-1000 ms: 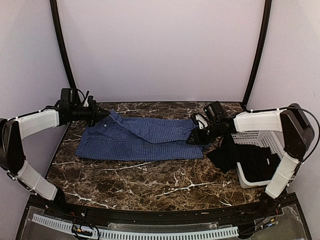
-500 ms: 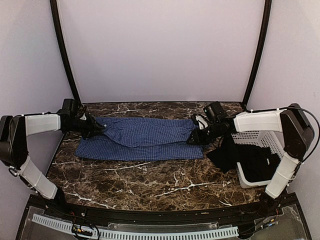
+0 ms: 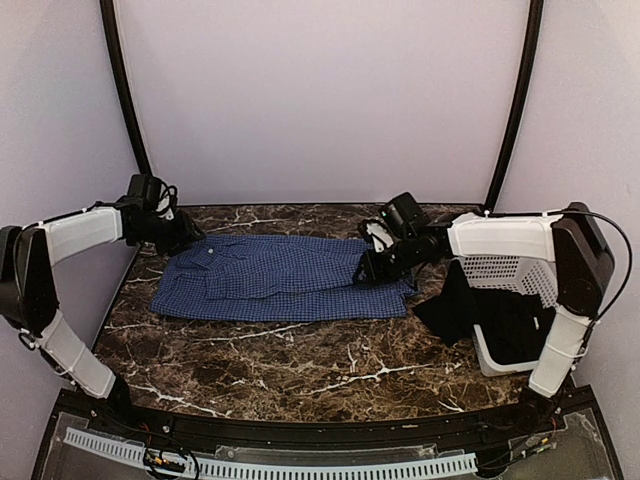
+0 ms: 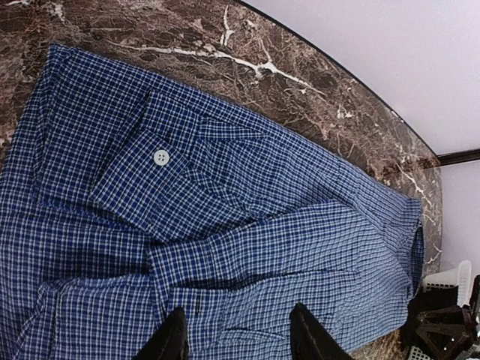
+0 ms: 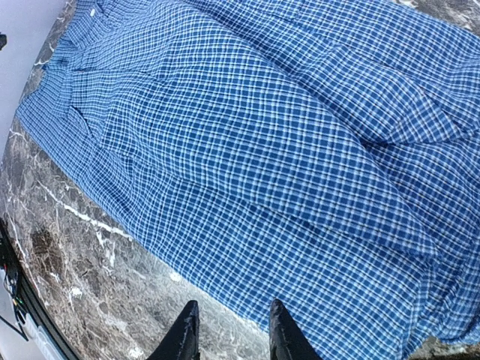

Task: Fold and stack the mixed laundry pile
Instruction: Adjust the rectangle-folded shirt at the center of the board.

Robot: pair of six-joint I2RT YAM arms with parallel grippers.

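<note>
Softly rumpled checked shirt (image 3: 280, 280) on marble (image 3: 300, 360) — left gripper (image 4: 236, 337), right gripper (image 5: 229, 330) both agape

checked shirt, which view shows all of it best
Top external: the whole checked shirt lies spread on the table. Left wrist crops it, close on a white button. Right wrist shows only part of the fabric and one edge.

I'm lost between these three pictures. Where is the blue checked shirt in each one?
Top external: the checked shirt lies spread flat across the middle of the marble table.
Left wrist: the shirt fills most of the picture, with its white button at upper left.
Right wrist: the shirt covers the upper right and runs off the edges.
Shared landmark: the brown, white-veined marble beside the cloth, seen in all three.
</note>
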